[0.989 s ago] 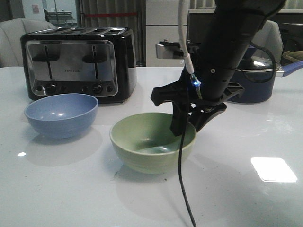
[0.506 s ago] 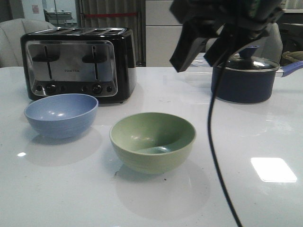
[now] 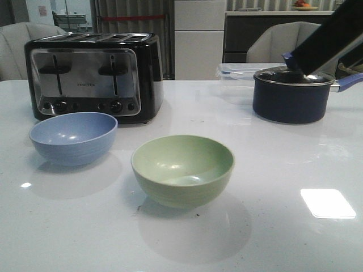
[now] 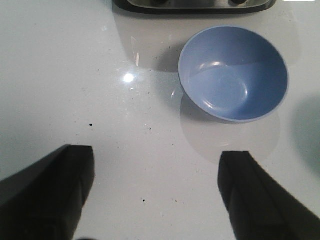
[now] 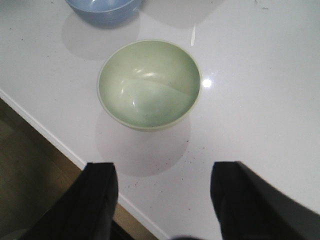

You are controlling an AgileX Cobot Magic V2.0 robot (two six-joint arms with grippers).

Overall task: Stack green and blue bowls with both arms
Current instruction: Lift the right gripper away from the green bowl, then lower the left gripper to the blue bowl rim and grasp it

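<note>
Green bowl (image 5: 149, 84) apart from the right gripper (image 5: 162, 200) fingers' wide gap

From my front feed, the right arm (image 3: 332, 42) is cut by the frame's edge; its gripper is partly in sight there. It hides part of the pot lid (image 3: 292, 75). Toaster (image 4: 192, 4) cropped in left wrist view; blue bowl (image 5: 102, 9) cropped in right wrist view. Toaster lettering too small to read.
</note>
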